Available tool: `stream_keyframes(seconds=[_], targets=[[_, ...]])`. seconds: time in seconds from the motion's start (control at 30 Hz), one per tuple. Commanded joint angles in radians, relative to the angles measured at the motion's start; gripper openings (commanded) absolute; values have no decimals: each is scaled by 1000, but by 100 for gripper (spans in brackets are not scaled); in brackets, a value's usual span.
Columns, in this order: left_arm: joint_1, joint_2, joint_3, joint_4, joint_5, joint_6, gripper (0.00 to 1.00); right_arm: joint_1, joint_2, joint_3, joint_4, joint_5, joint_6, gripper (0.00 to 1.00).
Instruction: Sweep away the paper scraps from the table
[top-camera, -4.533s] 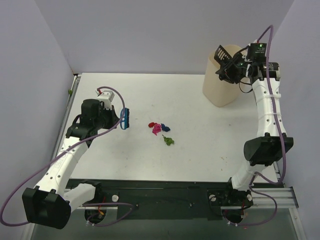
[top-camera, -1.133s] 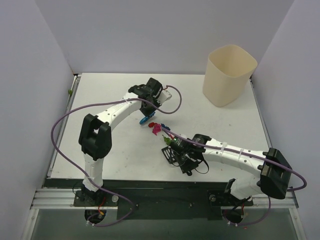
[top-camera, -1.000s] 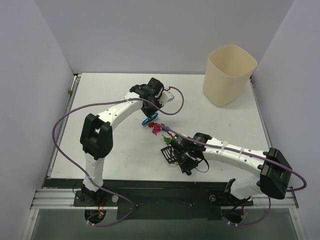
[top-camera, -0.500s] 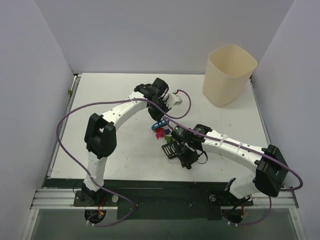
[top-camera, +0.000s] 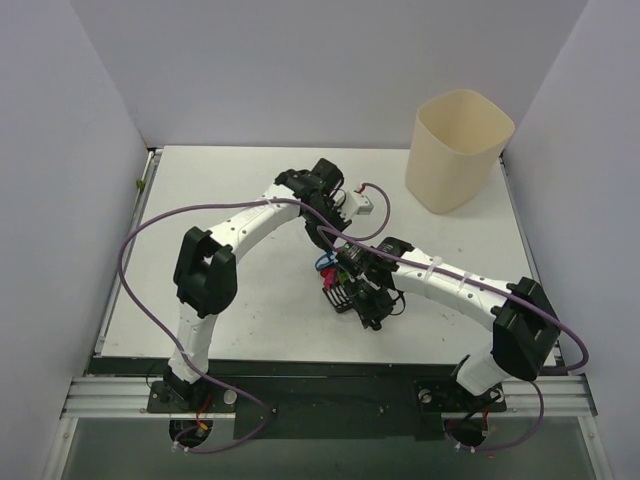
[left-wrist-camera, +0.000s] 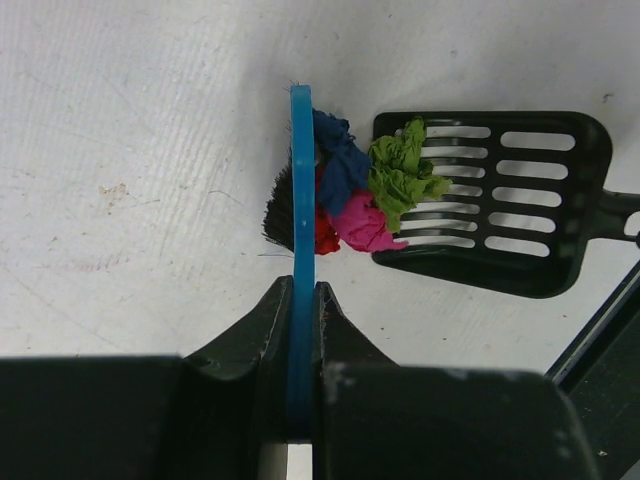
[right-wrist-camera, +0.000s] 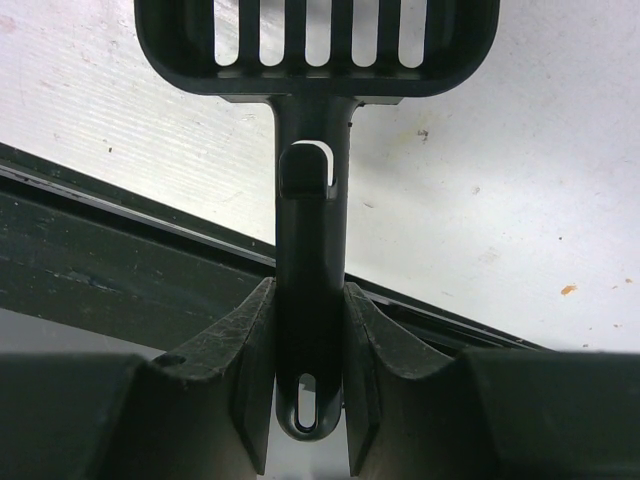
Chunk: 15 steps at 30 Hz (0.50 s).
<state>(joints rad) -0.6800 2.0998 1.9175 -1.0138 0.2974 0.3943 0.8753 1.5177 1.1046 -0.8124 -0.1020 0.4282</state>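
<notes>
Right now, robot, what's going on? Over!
Left gripper shut on blue brush. Right gripper shut on black scoop. Paper scraps bunched at scoop's lip. Nothing blocking.

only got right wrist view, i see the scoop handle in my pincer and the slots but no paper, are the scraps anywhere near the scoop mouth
Observer: Yes. The left wrist view shows the paper scraps bunched at the open edge of the scoop, with the green one overlapping its slots.
Operator: whats behind them
Observer: A blue brush, clamped in the left pincer, bristles down on the table, pressed against the pile.
Operator: and the bin
Observer: A beige bin stands at the far right corner, apart from both arms.
</notes>
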Motion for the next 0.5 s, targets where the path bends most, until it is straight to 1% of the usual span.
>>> stream_keyframes(seconds=[0.0, 0.13, 0.33, 0.47], targets=[[-21, -15, 14, -37, 104, -31, 0, -12, 7, 40, -51, 21, -28, 0], [-27, -30, -3, -49, 144, -55, 0, -13, 12, 44, -51, 41, -34, 0], [-29, -53, 25, -126, 216, -113, 0, -16, 4, 9, -18, 51, -42, 0], [-27, -67, 26, -158, 197, -140, 0, -15, -17, -29, 15, 79, -39, 0]])
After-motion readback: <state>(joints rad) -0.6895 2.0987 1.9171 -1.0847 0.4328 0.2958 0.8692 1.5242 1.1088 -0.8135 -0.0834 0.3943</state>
